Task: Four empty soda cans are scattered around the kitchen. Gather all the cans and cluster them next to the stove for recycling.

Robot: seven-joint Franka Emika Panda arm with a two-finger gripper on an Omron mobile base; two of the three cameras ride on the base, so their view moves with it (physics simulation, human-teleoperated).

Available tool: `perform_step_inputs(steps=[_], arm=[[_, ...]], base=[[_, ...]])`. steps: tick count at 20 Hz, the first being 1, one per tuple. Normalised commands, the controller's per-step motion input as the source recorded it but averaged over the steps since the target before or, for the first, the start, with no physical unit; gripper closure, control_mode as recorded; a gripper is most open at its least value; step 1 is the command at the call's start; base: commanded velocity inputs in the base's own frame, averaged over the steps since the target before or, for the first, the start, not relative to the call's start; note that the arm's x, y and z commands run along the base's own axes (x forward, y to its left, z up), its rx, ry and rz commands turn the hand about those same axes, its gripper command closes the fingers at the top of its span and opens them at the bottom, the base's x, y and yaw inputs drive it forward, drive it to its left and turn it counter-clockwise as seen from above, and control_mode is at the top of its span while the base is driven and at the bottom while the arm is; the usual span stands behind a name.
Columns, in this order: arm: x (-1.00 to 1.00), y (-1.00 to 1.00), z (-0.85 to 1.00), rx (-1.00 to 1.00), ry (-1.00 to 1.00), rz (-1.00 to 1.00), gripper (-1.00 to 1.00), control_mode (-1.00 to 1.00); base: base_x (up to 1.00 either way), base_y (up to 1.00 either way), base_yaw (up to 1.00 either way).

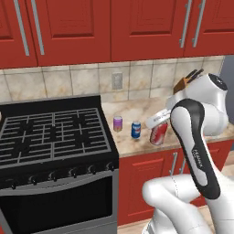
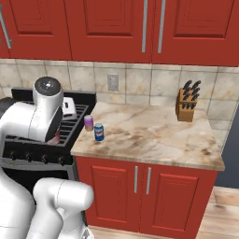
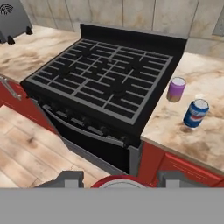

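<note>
The fingers are clamped on a red can, whose silvery top and red rim show between the two tips at the bottom of the hand view. In the left base view this can hangs tilted in the air in front of the counter, at about 3 o'clock from the blue can. It is held by its upper end, probably so that it can be set down upright without the fingers knocking its neighbours.

Two cans already stand upright on the tabletop just right of the stove: the purple can nearest the stove's edge, and the blue one just beside it at roughly 4 o'clock, apart but close. They sit there because that strip of marble is the gathering place next to the stove.

The red can seems to be arriving as the third of the cluster, so the task looks a little past halfway; no fourth can can be made out. A knife block stands well apart at the back of the tabletop, out of the way. The free spot at 3 o'clock from the blue can suits the drop.
</note>
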Motion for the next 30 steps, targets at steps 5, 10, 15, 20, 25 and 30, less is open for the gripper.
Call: perform_step_inputs(steps=[5,10,15,20,25,30], arm=[[0.79,0.04,-0.38,-0.01,-0.01,0.00,1.00,-1.00],[0.84,0.00,-0.50,-0.02,0.00,0.00,1.00,-1.00],[0.39,0.06,-0.25,-0.02,0.00,0.00,1.00,-1.00],[0.00,0.00,0.00,0.00,0.01,0.00,1.00,-1.00],[0.00,0.02,-0.19,-0.01,0.02,0.00,1.00,-1.00],[0.03,0.05,-0.27,-0.03,0.00,0.00,1.00,-1.00]], base=[[0.00,0.00,0.00],[0.00,0.00,0.00],[0.00,0.00,0.00],[0.00,0.00,0.00],[0.00,0.00,0.00],[0.00,0.00,0.00]])
